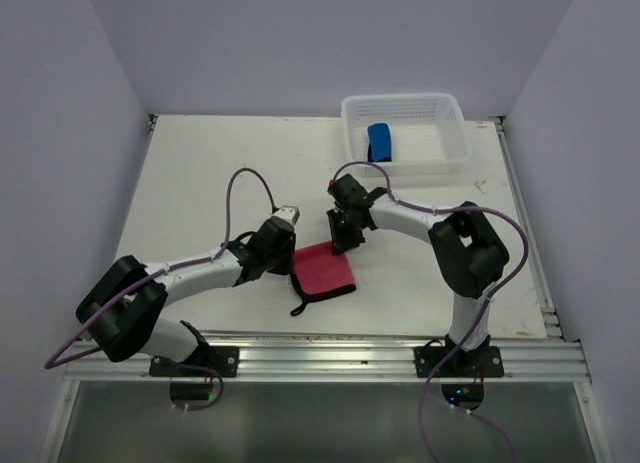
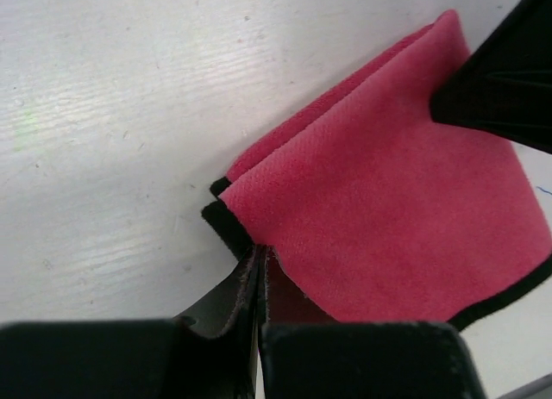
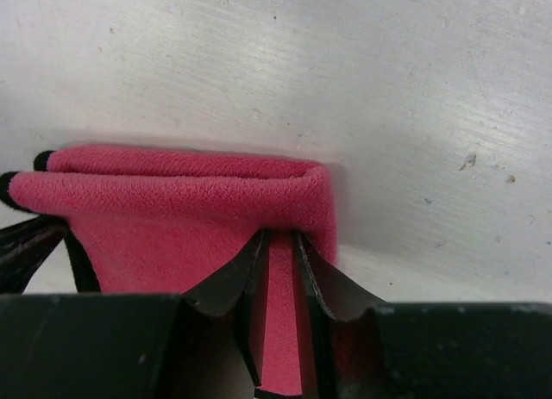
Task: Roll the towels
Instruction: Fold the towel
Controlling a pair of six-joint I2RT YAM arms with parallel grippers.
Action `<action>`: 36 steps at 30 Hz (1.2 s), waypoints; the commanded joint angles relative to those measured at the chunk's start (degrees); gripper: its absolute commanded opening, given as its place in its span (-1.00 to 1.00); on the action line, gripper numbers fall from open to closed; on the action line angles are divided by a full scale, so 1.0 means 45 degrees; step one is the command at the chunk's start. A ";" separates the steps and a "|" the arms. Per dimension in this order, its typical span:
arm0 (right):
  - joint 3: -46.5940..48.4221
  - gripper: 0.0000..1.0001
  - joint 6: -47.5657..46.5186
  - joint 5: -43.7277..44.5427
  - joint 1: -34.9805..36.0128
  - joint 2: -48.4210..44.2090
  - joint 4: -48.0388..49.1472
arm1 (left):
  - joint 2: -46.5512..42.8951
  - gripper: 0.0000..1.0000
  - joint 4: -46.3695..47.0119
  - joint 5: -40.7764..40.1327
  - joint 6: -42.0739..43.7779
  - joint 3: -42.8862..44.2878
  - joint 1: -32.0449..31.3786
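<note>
Left gripper [image 1: 291,255] had its two fingers pressed together on the left corner of the pink-red towel [image 1: 325,268], just left of the centre of the overhead frame. In its own wrist view the left gripper [image 2: 261,259] met right at the towel's dark-edged corner, with the pink-red towel [image 2: 388,218] spreading up and to the right as a folded double layer. The right gripper [image 1: 345,239] was at the same towel's upper edge, a little below the frame centre. In the right wrist view the right gripper [image 3: 280,244] stood slightly parted with a strip of pink cloth loose between its fingers. There the pink-red towel [image 3: 190,201] showed a thick folded lip lying across the middle of the frame (how many layers it held could not be told). The towel lay on the white table [image 1: 200,183], partly folded, with a loop of dark edging [image 1: 298,305] trailing off its lower left corner. The blue towel [image 1: 380,141] sat as a short roll inside the white mesh basket [image 1: 455,133] at the upper right of the overhead frame, well apart from both grippers.
</note>
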 commanded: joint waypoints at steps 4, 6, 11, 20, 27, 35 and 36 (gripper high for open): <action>0.0074 -0.54 -0.0364 0.0404 -0.0085 -0.1654 -0.0466 | 0.0366 -0.99 0.0237 -0.1080 0.0165 -0.0285 -0.0067; -0.0024 -0.52 -0.0325 0.0249 -0.0085 -0.2220 -0.0583 | 0.0365 -0.99 0.0295 -0.1119 0.0107 -0.0363 -0.0067; -0.0805 -0.52 0.0161 -0.0434 -0.0065 -0.3178 -0.0584 | 0.0366 -0.99 0.0296 -0.1002 0.0087 -0.0266 -0.0067; -0.2758 -0.56 0.0787 -0.0768 0.0501 -0.4351 0.0040 | 0.0424 -0.99 0.0374 -0.0826 0.0029 -0.0207 -0.0067; -0.4047 -0.60 0.1257 -0.0807 0.1008 -0.4137 0.1115 | 0.0385 -0.99 0.0374 -0.0806 -0.0030 -0.0207 -0.0067; -0.4537 -0.63 0.1101 -0.0260 0.1048 -0.3785 0.1154 | 0.0287 -0.99 0.0198 -0.0982 -0.0011 -0.0071 -0.0067; -0.4517 -0.63 0.1101 -0.0260 0.1029 -0.3766 0.1154 | 0.0268 -0.99 0.0179 -0.1002 -0.0011 -0.0071 -0.0067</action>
